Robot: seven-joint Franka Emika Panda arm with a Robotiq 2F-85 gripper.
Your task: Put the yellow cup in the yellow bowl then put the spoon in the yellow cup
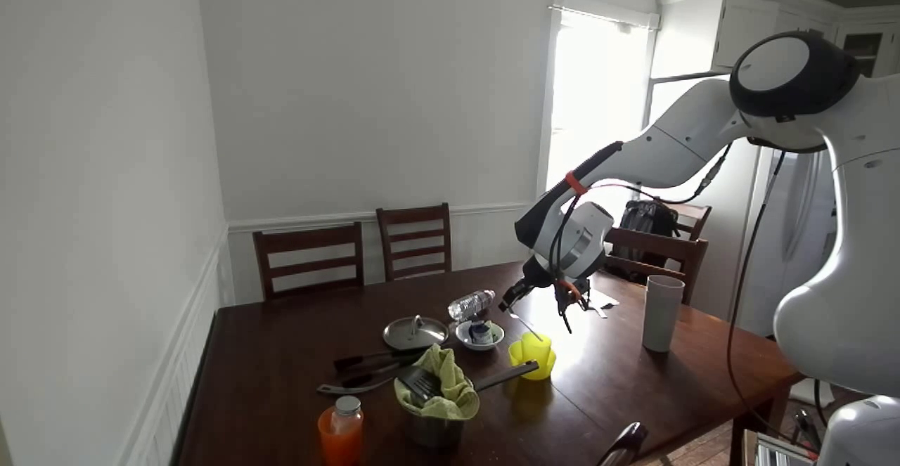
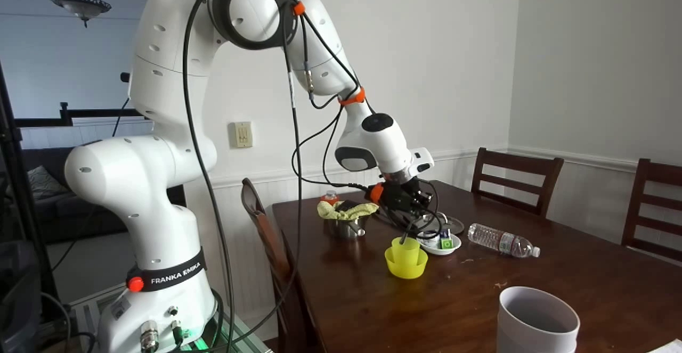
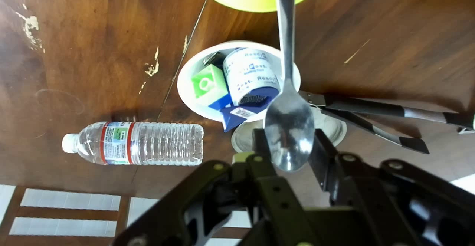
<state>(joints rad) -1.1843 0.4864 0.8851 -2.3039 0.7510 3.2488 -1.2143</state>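
Orange cup (image 1: 336,445) at far L of the dark tabletop (image 1: 274,360) in an exterior view, w/ a grey-capped jar (image 1: 346,420) in it. Then some dark-handled utensils (image 1: 349,363), a metal lid (image 1: 402,334) lying flat, & a metal pot (image 1: 432,434) nr the front w/ green cloth (image 1: 455,403) & a black spatula (image 1: 420,384) in it, pot handle pointing R. Clear water bottle (image 1: 470,306) on its side, just beside a white bowl (image 3: 185,82); wrist view shows a tape roll (image 3: 252,73) & small box (image 3: 209,88) in that bowl. Next, the fingers (image 3: 322,157): pinching the spoon (image 3: 290,116) by its scoop end, 1 on each side, handle slanting down to the mouth of the yellow cup (image 2: 405,253). Can't tell if the tip's inside. Said cup stands upright in the yellow bowl (image 2: 406,272) in both ext. views. Far R: tall pale grey tumbler (image 1: 663,315), upright, well apart from the bowls.
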